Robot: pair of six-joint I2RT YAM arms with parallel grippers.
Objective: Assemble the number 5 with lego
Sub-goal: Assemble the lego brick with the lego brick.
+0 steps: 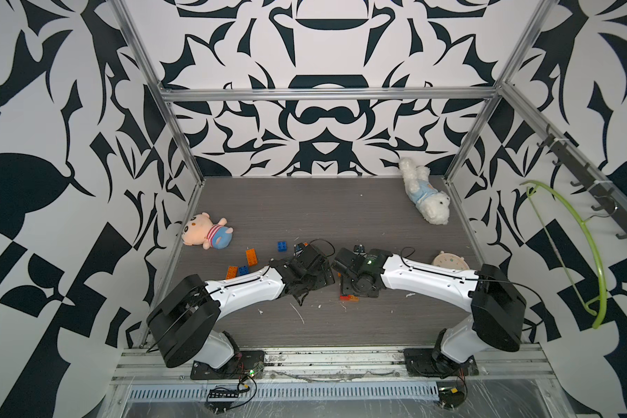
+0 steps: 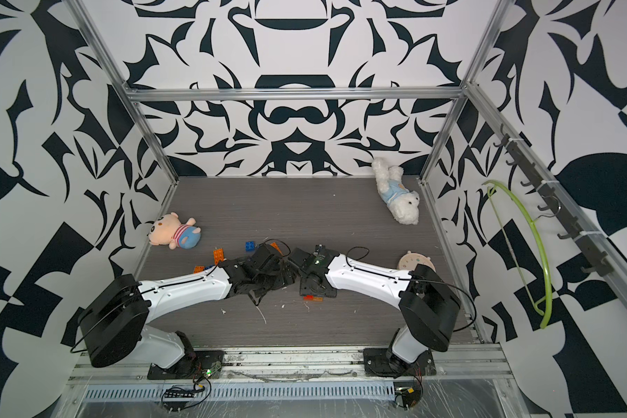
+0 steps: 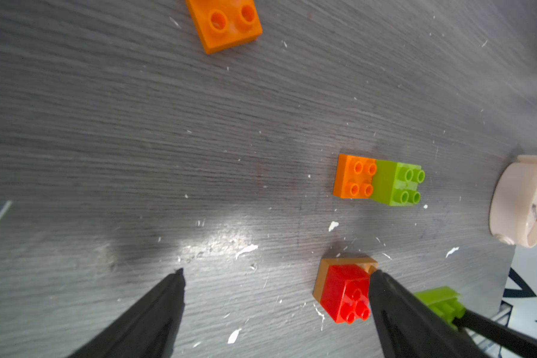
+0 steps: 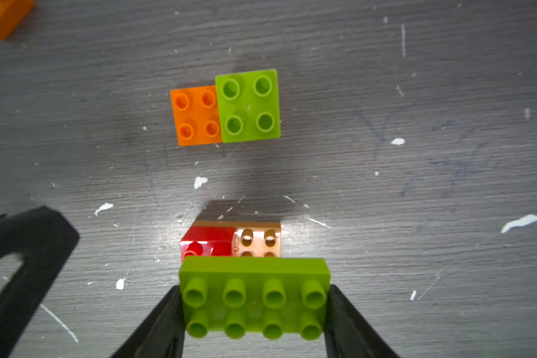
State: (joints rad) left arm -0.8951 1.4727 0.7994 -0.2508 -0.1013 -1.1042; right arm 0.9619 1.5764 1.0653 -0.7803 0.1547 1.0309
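The right gripper [image 4: 255,310] was clamped on the short ends of a long green brick [image 4: 255,288], holding it level just above a red brick [image 4: 206,241] that sat on half of a tan brick [image 4: 258,238]. The left gripper [image 3: 276,279] was spread wide and empty, with one jaw just beside the red brick. An orange and green pair [image 4: 224,108] lay nearby. Spare bricks [image 1: 251,257] lay left of centre in a top view. The lego looked light, hard and smooth. It seemed likelier to slip than crush, so the flat side walls below the studs were probably the best hold.
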